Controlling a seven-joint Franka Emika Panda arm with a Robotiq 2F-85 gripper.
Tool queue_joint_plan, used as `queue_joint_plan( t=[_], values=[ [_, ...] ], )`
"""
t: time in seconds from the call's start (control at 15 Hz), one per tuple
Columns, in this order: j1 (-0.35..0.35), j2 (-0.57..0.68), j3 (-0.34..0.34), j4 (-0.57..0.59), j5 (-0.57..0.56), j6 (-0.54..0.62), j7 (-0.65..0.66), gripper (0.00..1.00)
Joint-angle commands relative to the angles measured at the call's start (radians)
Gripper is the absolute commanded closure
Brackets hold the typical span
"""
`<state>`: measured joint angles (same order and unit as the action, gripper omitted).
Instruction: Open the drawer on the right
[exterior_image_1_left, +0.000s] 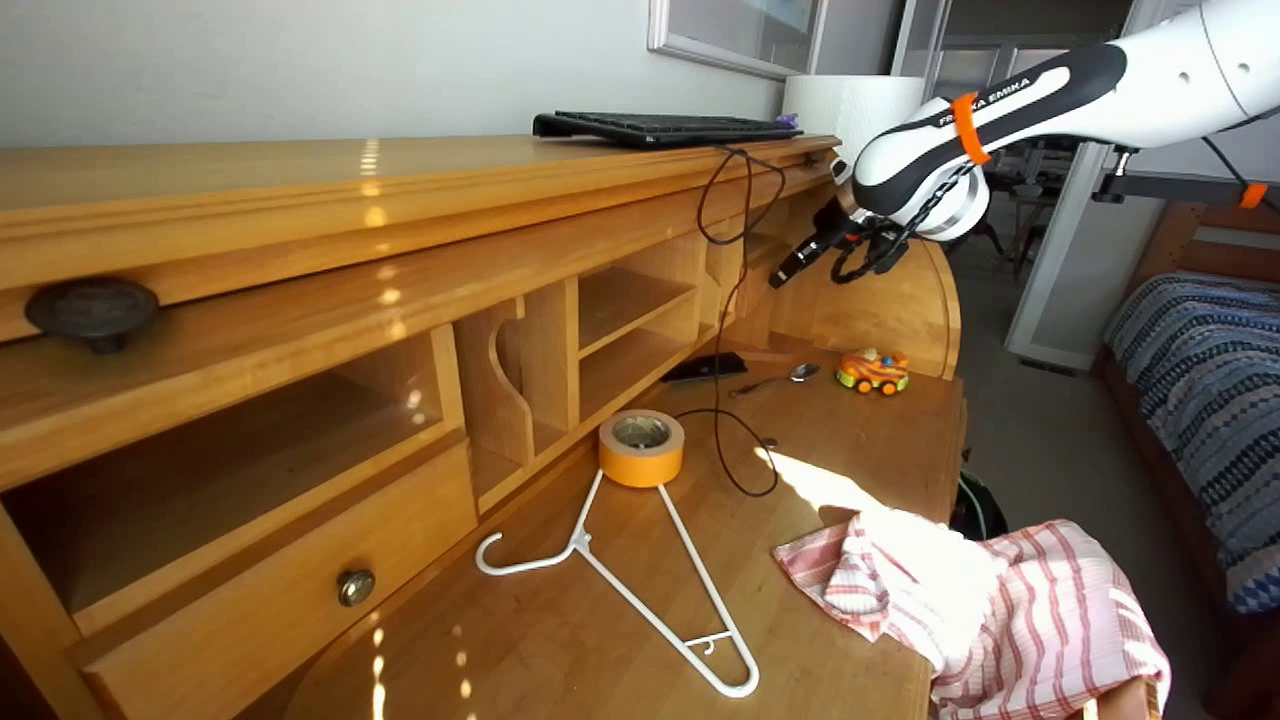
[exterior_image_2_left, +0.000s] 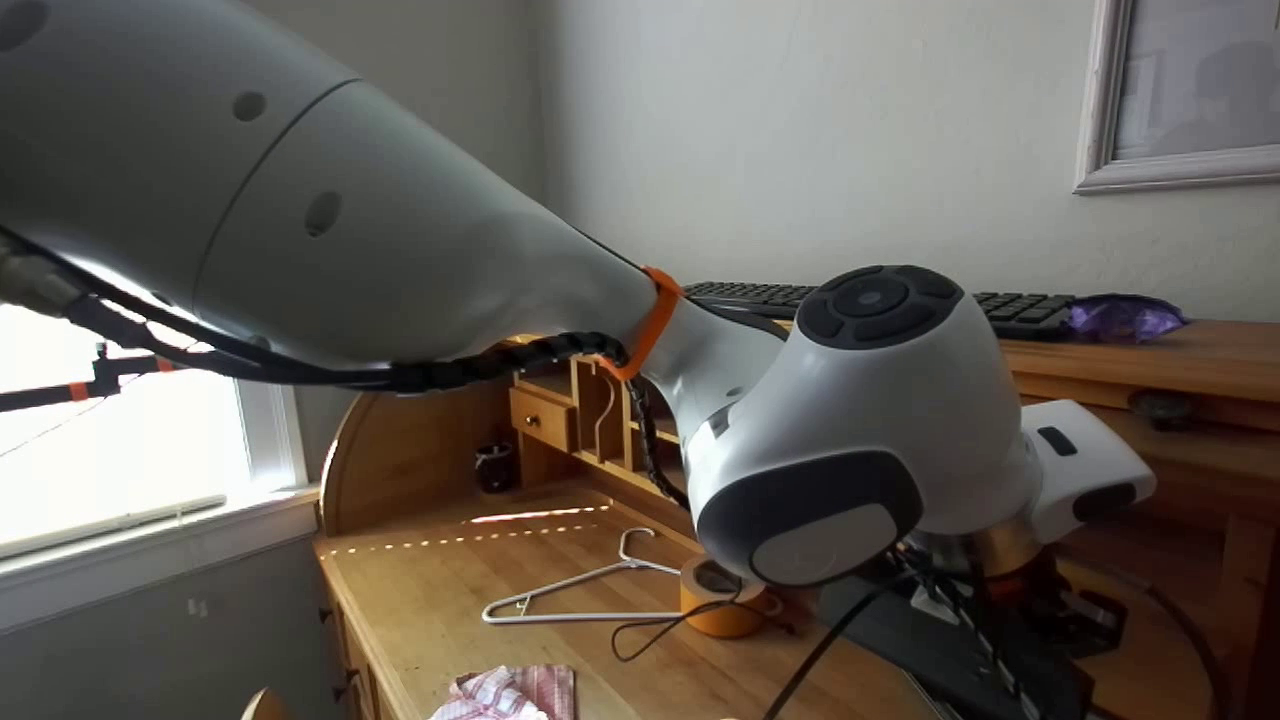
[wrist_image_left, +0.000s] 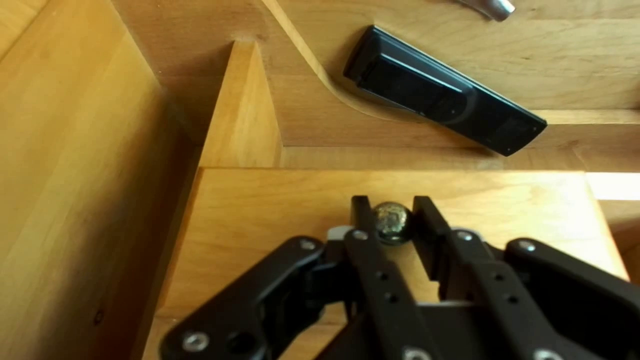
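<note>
The drawer (wrist_image_left: 250, 205) is a small honey-brown wooden front with a dark round metal knob (wrist_image_left: 393, 220) in the wrist view, which stands upside down. My gripper (wrist_image_left: 392, 212) has its two black fingers on either side of the knob, near the tips, and appears closed against it. The wrist view does not show how far the drawer stands out. In an exterior view the gripper (exterior_image_1_left: 782, 276) reaches into the far right end of the desk hutch, where the drawer is mostly hidden. In an exterior view the arm and the gripper (exterior_image_2_left: 1075, 615) also hide the drawer.
A black remote (wrist_image_left: 445, 95) and a spoon (exterior_image_1_left: 800, 373) lie below on the desktop. A cable (exterior_image_1_left: 722, 400) hangs from the keyboard (exterior_image_1_left: 660, 128) near the gripper. A toy car (exterior_image_1_left: 872, 372), tape roll (exterior_image_1_left: 641, 462), hanger (exterior_image_1_left: 640, 600) and cloth (exterior_image_1_left: 960, 600) are on the desk.
</note>
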<state>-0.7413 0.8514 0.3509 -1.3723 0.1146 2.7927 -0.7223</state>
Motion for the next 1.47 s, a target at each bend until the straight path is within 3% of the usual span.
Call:
queue_joint_plan(
  t=[0.0, 0.2, 0.6, 1.0, 1.4],
  values=[
    [-0.061, -0.044, 0.048, -0.094, 0.02, 0.009, -0.053, 0.94],
    [-0.113, -0.072, 0.091, -0.152, 0.023, 0.011, -0.091, 0.94],
    [-0.168, -0.137, 0.109, -0.256, 0.112, 0.017, -0.198, 0.94],
    [-0.184, -0.187, 0.114, -0.345, 0.183, 0.058, -0.215, 0.94],
    [-0.202, -0.211, 0.121, -0.397, 0.183, 0.088, -0.234, 0.94]
  ],
)
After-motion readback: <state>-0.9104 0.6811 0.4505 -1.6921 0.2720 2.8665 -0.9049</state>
